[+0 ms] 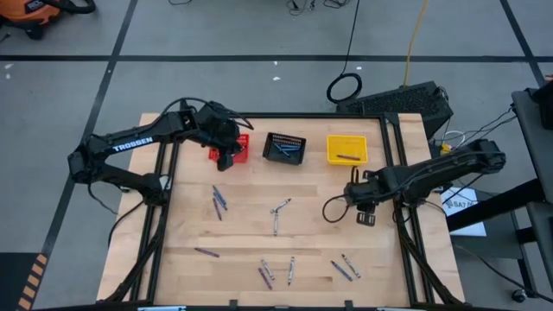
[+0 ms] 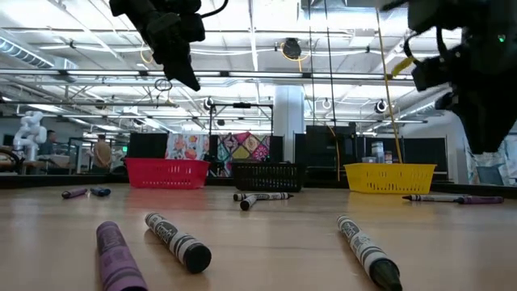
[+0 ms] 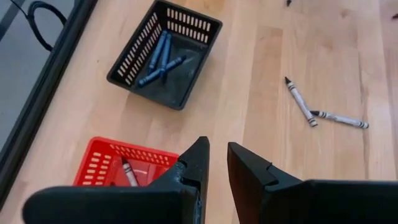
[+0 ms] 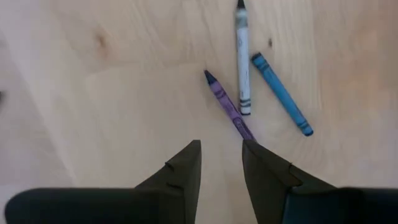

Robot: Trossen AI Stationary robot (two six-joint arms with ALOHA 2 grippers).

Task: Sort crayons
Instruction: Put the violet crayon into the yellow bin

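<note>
Though scattered, some crayons (image 1: 276, 216) in baskets (image 1: 285, 148).

- Robotics lab / industrial test hall, not a home.
- Low view: open ceiling with steel trusses (image 2: 266, 77), strip lighting, cables hanging down.
- White humanoid robot (image 2: 31, 129) at the far left, a person (image 2: 102, 151) standing near it.
- Colourful patterned panels (image 2: 218, 148) and dark partitions in the background.
- High view: grey concrete floor (image 1: 216, 30) marked with black tape lines, yellow cable (image 1: 416, 39), loose cords.
- Wooden table (image 1: 311, 216) in a black frame, two dark arms mounted on it (one branded TROSSEN (image 1: 132, 146)).
</note>
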